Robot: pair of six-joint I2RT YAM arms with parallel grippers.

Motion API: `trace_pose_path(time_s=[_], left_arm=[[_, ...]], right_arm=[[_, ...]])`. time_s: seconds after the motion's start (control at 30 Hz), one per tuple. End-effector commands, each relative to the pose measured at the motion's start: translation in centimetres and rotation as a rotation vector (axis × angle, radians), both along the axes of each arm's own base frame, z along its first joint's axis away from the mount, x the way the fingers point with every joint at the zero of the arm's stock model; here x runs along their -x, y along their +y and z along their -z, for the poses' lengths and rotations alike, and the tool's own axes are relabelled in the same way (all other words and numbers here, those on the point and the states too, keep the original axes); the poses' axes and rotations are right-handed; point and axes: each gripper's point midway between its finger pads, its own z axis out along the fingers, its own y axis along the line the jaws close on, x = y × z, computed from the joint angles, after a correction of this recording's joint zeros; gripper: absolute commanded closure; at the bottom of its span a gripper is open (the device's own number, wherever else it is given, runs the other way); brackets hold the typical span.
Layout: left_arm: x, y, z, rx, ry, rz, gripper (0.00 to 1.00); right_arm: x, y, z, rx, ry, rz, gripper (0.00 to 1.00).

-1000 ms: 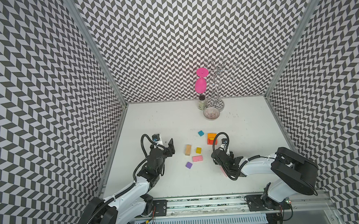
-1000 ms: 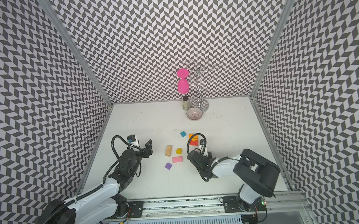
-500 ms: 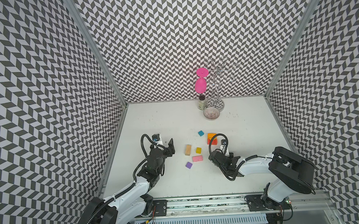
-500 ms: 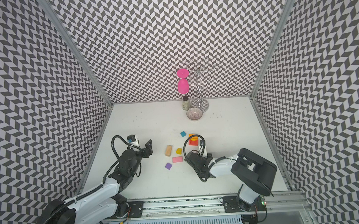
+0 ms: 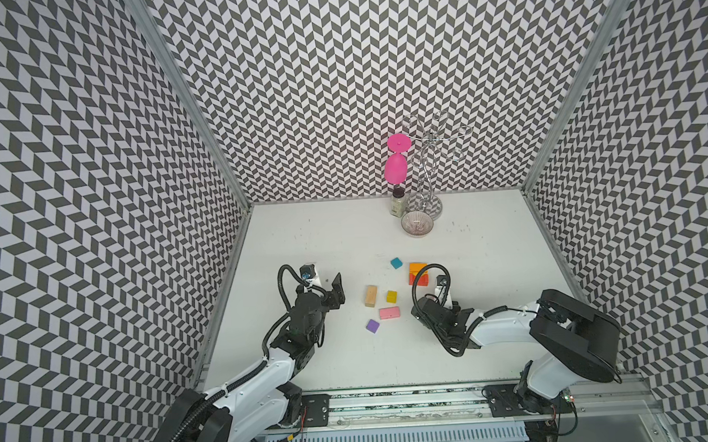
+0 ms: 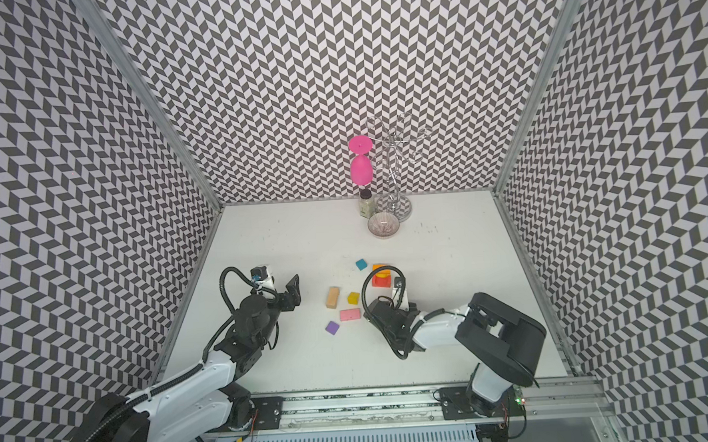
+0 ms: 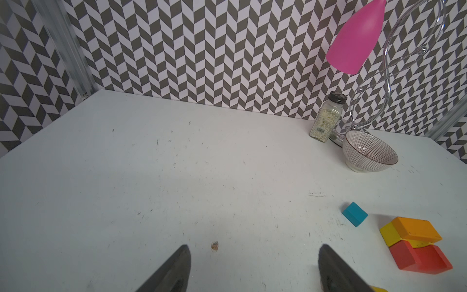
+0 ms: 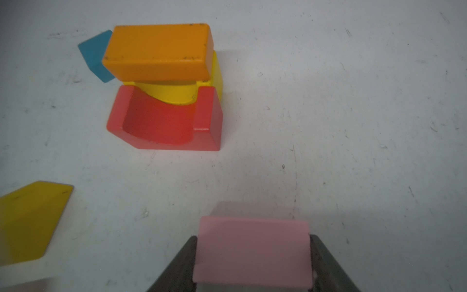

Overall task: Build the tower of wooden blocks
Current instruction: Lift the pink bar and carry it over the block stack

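Note:
The wood block tower (image 5: 418,273) (image 8: 164,86) is an orange slab on a yellow piece, with a red arch on the table in front of it. In the right wrist view my right gripper (image 8: 252,237) is shut on a pink slab (image 8: 252,252), with a finger against each side. In both top views that slab is hidden under the right wrist (image 5: 432,315) (image 6: 390,315), just in front of the tower. My left gripper (image 5: 335,291) (image 7: 252,252) is open and empty, left of the blocks. A second pink slab (image 5: 389,313), a yellow cube (image 5: 391,297), a plain wood piece (image 5: 371,296), a purple block (image 5: 373,326) and a teal block (image 5: 396,263) lie loose.
At the back stand a ribbed bowl (image 5: 417,226), a spice jar (image 5: 398,202) and a wire stand (image 5: 426,172) with a pink goblet (image 5: 396,165) hanging on it. Patterned walls close in three sides.
My right wrist has shifted left, toward the loose blocks. The left arm and the blocks on the table have not moved.

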Motion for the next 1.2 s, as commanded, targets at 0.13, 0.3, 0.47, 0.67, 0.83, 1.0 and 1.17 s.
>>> trace_pose_path(time_s=[0.13,0.3,0.47,0.67,0.83,1.0,1.17], left_arm=[[0.1,0.2,-0.5,0.021,-0.027,-0.007,0.2],[0.2,0.2,-0.6,0.025,-0.033,-0.005,0.2],[0.2,0.2,-0.6,0.026,-0.035,-0.007,0.2],[0.3,0.3,-0.7,0.026,-0.036,-0.007,0.2],[0.2,0.3,-0.7,0.027,-0.037,-0.008,0.2],[0.2,0.3,-0.6,0.025,-0.035,-0.008,0.2],[0.2,0.3,-0.6,0.025,-0.034,-0.008,0.2]], right_arm=[[-0.2,1.4,-3.4,-0.07,-0.043,-0.07,0.5],[-1.8,2.5,-6.0,-0.116,-0.084,-0.11,0.52],[-3.5,3.3,-7.2,-0.118,-0.093,-0.126,0.53],[-5.4,4.0,-7.1,-0.095,-0.074,-0.137,0.53],[-6.5,4.5,-6.9,-0.071,-0.063,-0.146,0.52],[-7.3,4.7,-6.5,-0.035,-0.057,-0.143,0.52],[-7.8,4.6,-6.1,-0.008,-0.047,-0.135,0.52]])
